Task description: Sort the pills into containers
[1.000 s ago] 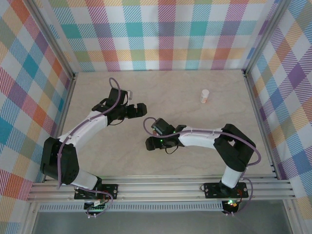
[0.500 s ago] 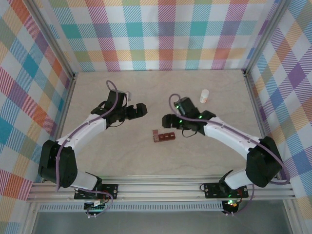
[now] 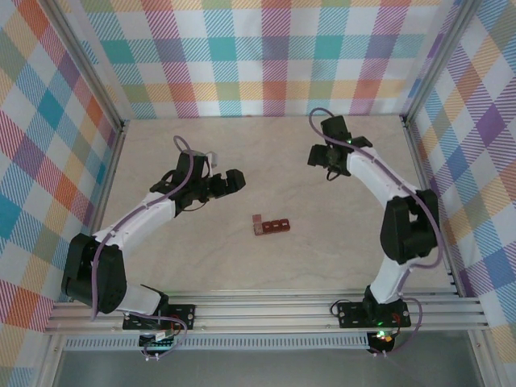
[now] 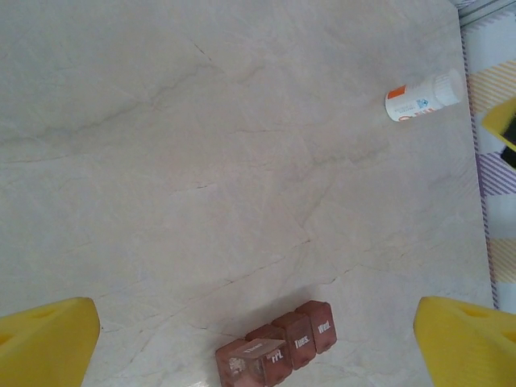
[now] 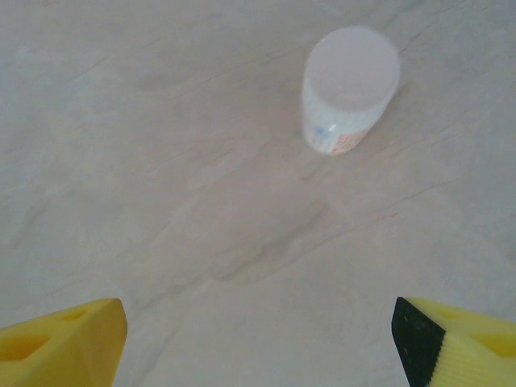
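The containers (image 3: 272, 227) lie in the middle of the bench (image 3: 201, 266), long axis left to right, nearest the wide-open left gripper (image 3: 234, 181). The right gripper (image 5: 258, 343) (also spread, empty) hovers by the white bottle (image 5: 351, 89) towards the far-right corner.

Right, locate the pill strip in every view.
Top external: strip just below the picture's centre.
Left wrist: at the bottom edge, slightly right of centre.
Shared landmark: the white bottle, upper right in left wrist, and top, right of centre, in right wrist.
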You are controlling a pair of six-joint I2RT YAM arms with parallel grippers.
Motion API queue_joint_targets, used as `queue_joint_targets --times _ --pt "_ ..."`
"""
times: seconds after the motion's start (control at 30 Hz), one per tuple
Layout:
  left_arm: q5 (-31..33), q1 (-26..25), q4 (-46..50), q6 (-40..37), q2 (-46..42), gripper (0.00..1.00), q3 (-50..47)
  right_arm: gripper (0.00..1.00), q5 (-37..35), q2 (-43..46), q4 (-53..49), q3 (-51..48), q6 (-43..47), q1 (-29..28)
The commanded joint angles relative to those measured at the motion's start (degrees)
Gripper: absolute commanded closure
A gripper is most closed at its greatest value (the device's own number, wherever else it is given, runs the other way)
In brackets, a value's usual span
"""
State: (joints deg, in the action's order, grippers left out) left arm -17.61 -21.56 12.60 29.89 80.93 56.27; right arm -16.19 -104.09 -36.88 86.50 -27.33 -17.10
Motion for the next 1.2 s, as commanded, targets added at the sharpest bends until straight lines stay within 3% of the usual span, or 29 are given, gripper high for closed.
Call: queue_joint_targets --times 0.0,0.4,1.17 --pt "-1.6 0.0 -3.2 1.5 -0.2 0.0 -1.0 0.13 -1.9 -4.7 -3.5 6.4 2.7 1.6" --pt "-1.6 -1.0 -4.7 2.2 2.4 0.0 -0.2 0.14 -0.6 -18.9 -5.5 19.3 4.2 6.5" --pt "-1.1 -1.6 -4.3 1.2 4.2 0.0 0.1 0.31 2.6 -25.9 -2.9 22.8 5.5 8.0"
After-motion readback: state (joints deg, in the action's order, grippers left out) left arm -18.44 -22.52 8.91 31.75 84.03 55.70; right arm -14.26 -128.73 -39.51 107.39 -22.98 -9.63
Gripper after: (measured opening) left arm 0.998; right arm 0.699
